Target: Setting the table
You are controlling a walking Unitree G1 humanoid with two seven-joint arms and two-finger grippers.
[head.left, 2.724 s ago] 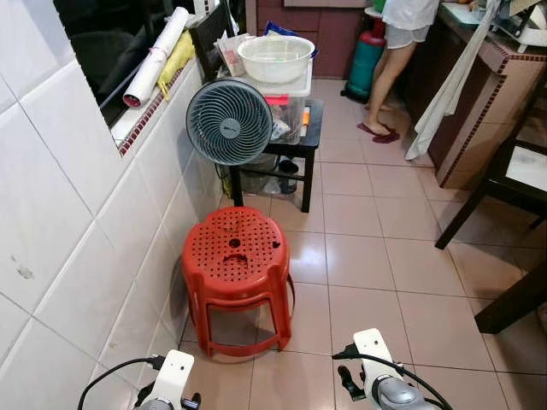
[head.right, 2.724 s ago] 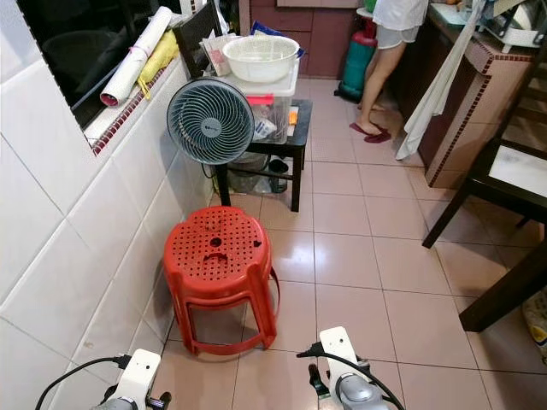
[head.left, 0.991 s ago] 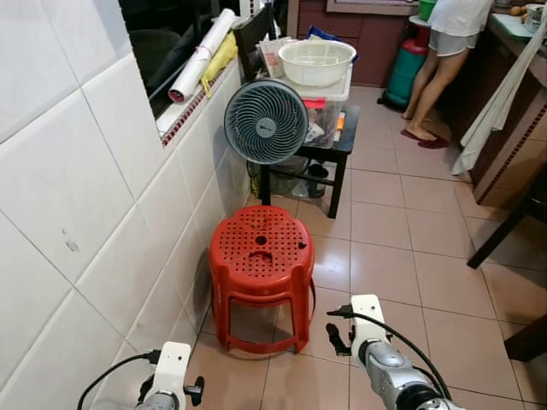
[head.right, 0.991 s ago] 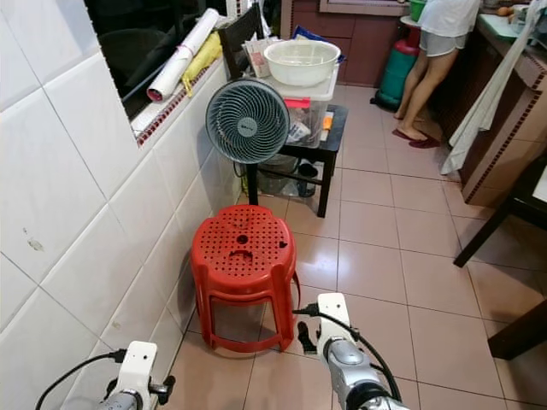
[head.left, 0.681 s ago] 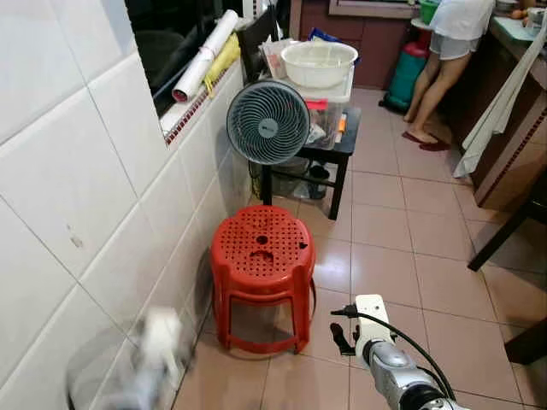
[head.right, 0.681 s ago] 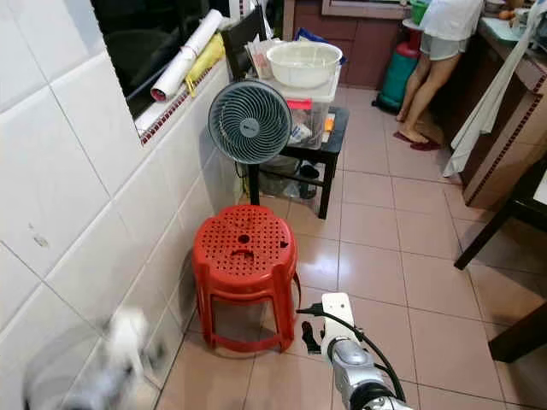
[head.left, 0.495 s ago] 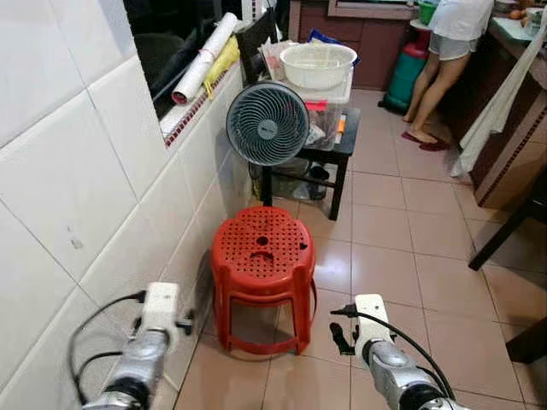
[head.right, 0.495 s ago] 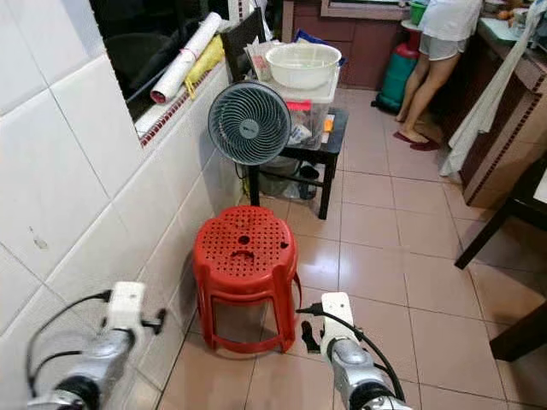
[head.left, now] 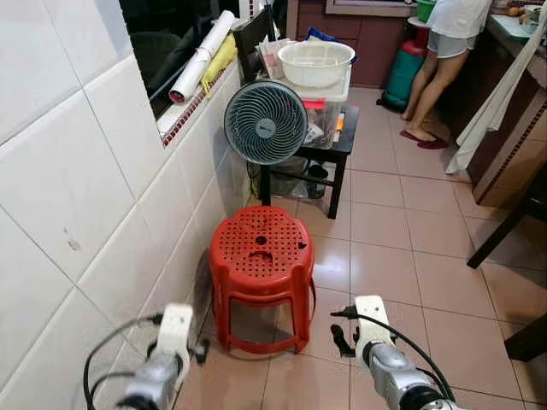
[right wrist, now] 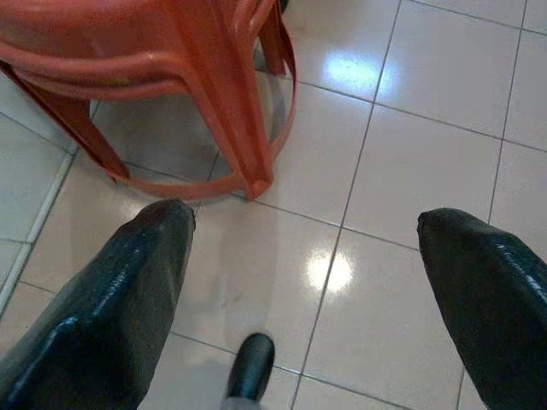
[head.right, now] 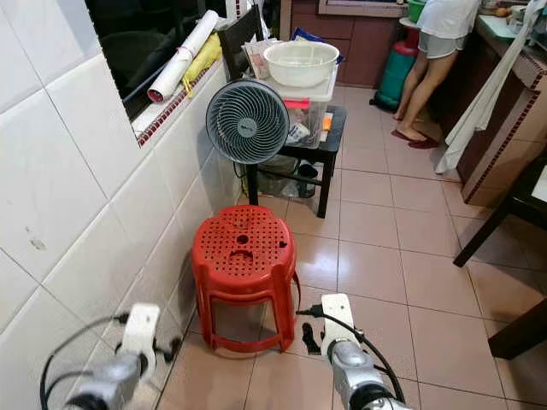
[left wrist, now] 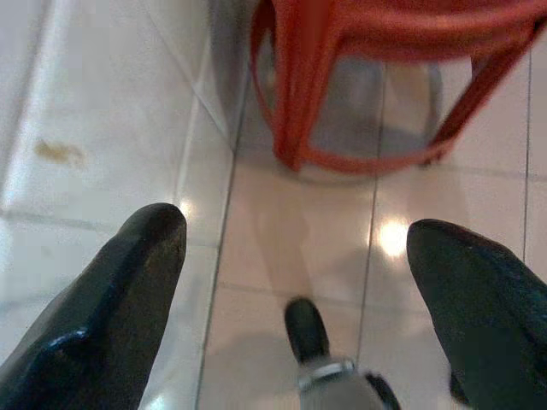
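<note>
No tableware lies within reach. A white basin rests on a clear plastic box on a small black side table further ahead. My left arm and right arm hang low at the bottom of the head views, on either side of a red plastic stool. The left gripper is open over the floor tiles with nothing between its fingers, facing the stool's legs. Likewise the right gripper is open and holds nothing, with the stool just beyond it.
A white tiled wall runs close on my left. A round grey fan stands behind the stool. A person stands at the far counter by a green gas cylinder. Dark table legs sit at the right.
The left arm, lower in the earliest frames, has risen a little and is a little blurred. The right arm has also risen a little. The view has swung left since the earliest frames.
</note>
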